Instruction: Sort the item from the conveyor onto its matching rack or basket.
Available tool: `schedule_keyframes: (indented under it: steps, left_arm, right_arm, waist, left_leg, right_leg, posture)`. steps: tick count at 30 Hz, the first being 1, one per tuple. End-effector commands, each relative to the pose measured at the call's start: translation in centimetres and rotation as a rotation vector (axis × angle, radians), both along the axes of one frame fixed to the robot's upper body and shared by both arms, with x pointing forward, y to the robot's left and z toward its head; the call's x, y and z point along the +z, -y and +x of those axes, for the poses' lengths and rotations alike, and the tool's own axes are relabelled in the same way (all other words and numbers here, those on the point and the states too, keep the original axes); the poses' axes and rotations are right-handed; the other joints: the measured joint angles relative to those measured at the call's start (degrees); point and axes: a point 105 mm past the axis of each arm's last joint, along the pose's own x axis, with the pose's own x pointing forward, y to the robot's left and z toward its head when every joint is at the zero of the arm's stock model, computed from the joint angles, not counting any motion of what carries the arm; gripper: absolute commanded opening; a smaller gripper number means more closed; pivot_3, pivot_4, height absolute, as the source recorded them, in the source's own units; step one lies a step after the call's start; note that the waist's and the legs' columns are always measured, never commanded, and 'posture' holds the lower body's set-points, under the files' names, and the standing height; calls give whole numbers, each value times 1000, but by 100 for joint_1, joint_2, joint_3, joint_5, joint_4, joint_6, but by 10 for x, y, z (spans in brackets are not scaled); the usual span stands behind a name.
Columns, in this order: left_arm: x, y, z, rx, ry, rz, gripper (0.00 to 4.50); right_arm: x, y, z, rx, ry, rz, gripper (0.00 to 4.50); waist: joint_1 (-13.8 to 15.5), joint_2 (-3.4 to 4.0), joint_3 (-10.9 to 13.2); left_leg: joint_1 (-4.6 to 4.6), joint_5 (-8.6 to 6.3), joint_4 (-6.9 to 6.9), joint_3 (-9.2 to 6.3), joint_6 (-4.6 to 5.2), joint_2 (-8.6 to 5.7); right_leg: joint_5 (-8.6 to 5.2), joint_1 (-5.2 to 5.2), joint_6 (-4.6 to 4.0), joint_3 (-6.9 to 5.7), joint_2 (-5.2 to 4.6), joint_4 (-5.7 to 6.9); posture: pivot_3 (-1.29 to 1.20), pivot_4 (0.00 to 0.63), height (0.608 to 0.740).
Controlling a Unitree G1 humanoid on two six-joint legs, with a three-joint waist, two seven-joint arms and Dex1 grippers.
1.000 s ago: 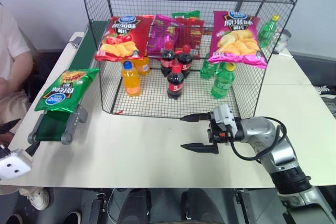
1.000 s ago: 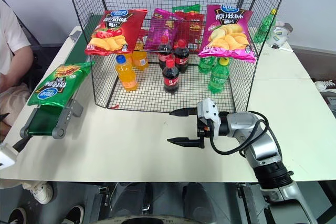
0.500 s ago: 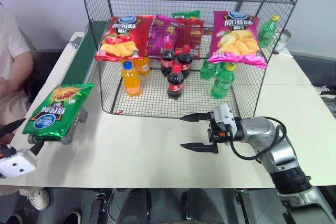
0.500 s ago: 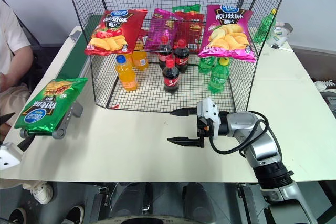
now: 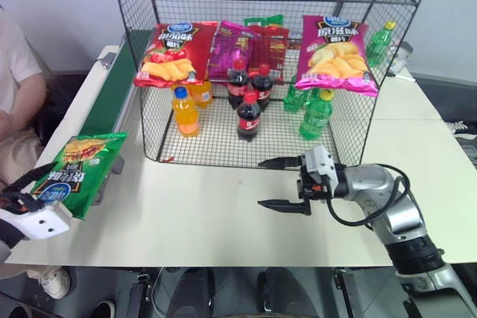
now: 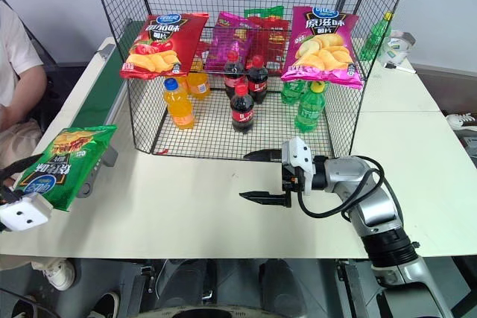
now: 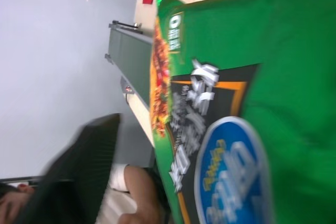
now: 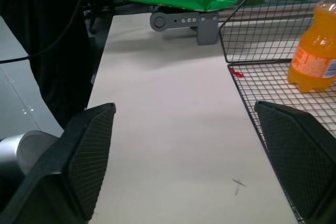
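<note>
The rack (image 5: 268, 65) stood at the back of the desk (image 5: 209, 214), a tall black wire frame whose middle tier carried a red crisp bag (image 5: 173, 53), dark-pink packets and a pink crisp bag (image 5: 335, 53), all leaning face-out so a matching bag could be slotted alongside them; bottles of orange, dark and green drink (image 5: 317, 115) stood on the mesh tier below. The conveyor (image 5: 112, 94) ran along the desk's left edge beside the rack, ending near the front corner, where anything it carried would come within the left arm's reach.

The item (image 5: 71, 173), the green crisp bag, lay over that near end of the conveyor, its lower end hanging past the roller towards the left gripper (image 5: 26, 197). That gripper sat right at the bag's lower edge, one black finger (image 5: 30, 178) lying against the bag's left side; in the left wrist view the bag (image 7: 226, 103) loomed close beside a dark finger. Those fingers had not yet closed on the bag, though the position suggested a grasp was being made.

The right gripper (image 5: 282, 182) hovered low over bare desk in front of the rack, pointing across towards the left, its fingers (image 8: 89, 156) spread wide and empty, apparently waiting clear of the pick.
</note>
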Motion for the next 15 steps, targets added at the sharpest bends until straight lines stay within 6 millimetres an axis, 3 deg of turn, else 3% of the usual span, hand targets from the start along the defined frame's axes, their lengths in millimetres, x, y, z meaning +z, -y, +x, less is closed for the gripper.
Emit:
schedule_keyframes:
  steps: [1, 5, 8, 12, 15]
  left_arm:
    - [10, -3, 3, 13, 26, 2, 2116]
    - [14, 0, 5, 9, 36, -16, 26]
    - [19, 0, 4, 23, 54, -84, 26]
    - [32, 7, 0, 6, 81, -330, 26]
    - [48, 30, -6, -109, 15, -661, 26]
  right_arm:
    - [12, 5, 4, -20, 65, 5, 4500]
    - [12, 5, 6, -26, 74, 4, 4500]
    - [11, 4, 6, -23, 64, 6, 4500]
    - [13, 4, 9, -27, 70, 6, 4500]
    - [13, 4, 11, -30, 73, 7, 4500]
  waist:
    - [0, 0, 0]
    - [0, 0, 0]
    - [1, 0, 0]
    - [-12, 0, 0]
    - [-9, 0, 0]
  left_leg:
    - [0, 0, 0, 0, 0, 0]
    - [0, 0, 0, 0, 0, 0]
    - [0, 0, 1, 0, 0, 0]
    - [2, 0, 0, 1, 0, 1]
    - [3, 0, 1, 0, -1, 3]
  right_leg:
    - [0, 0, 0, 0, 0, 0]
    - [0, 0, 0, 0, 0, 1]
    - [0, 0, 0, 0, 0, 1]
    - [0, 0, 0, 1, -1, 3]
    - [0, 1, -1, 1, -3, 4]
  posture:
    - [0, 150, 739]
    - [0, 150, 739]
    - [0, 150, 739]
    - [0, 150, 739]
    - [0, 150, 739]
